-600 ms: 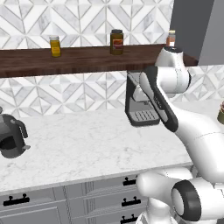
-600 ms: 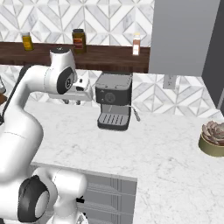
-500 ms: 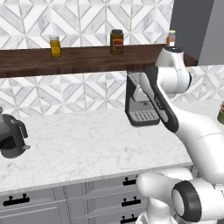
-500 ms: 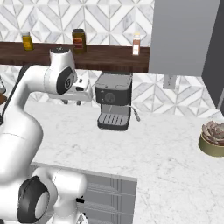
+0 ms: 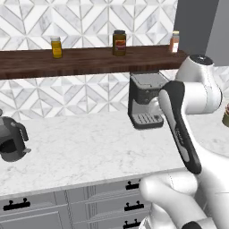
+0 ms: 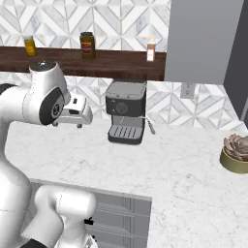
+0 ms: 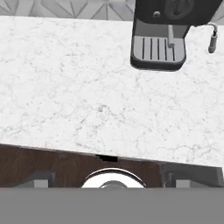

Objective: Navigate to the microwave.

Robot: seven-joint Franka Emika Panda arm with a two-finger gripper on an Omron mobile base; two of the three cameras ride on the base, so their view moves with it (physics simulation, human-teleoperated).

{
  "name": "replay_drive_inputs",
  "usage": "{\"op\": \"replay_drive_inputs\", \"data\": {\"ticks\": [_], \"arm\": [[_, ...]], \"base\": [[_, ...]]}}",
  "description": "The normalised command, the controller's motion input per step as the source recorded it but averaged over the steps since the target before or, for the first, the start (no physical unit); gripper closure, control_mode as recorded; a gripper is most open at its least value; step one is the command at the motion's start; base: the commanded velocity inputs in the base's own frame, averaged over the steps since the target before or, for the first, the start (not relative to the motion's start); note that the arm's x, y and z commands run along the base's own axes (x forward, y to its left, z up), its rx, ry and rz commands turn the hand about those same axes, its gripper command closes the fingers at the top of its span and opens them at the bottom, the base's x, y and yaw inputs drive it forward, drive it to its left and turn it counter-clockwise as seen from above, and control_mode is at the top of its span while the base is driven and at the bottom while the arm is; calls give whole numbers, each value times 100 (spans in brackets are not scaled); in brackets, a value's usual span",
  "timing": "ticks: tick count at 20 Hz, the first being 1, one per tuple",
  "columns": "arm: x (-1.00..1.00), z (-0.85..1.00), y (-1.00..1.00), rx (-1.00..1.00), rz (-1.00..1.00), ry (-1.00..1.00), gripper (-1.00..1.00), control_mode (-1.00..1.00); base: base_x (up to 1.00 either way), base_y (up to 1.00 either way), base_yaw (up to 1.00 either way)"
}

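The microwave is out of view. My gripper [image 6: 78, 120] hangs at the end of the folded white arm, above the marble counter [image 5: 80, 150] and left of a dark coffee machine [image 6: 126, 116]. It points down at the counter. The hand view looks straight down on the marble counter [image 7: 87, 96], with the coffee machine's drip tray [image 7: 158, 50] at the upper right. The fingertips show wide apart at the bottom left and right of the hand view, so they are open. Nothing is seen between them.
A dark wooden shelf [image 5: 85, 60] above the counter carries three jars [image 5: 119, 42]. A black kettle [image 5: 11, 141] stands at the far left. A potted succulent [image 6: 236, 154] sits at the right, under a tall grey cabinet [image 6: 203, 38]. Grey drawers [image 5: 67, 205] run below.
The arm's upper part has drawn back toward the base. The counter, shelf and coffee machine have barely shifted in either base view.
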Motion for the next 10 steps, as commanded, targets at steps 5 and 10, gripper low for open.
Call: {"op": "replay_drive_inputs", "data": {"ticks": [5, 10], "arm": [[-80, 17, 0, 1, 0, -20, -100, -100], [-34, 11, 0, 0, 0, -10, -100, 100]], "base": [[0, 0, 0], [-48, 2, 0]]}}
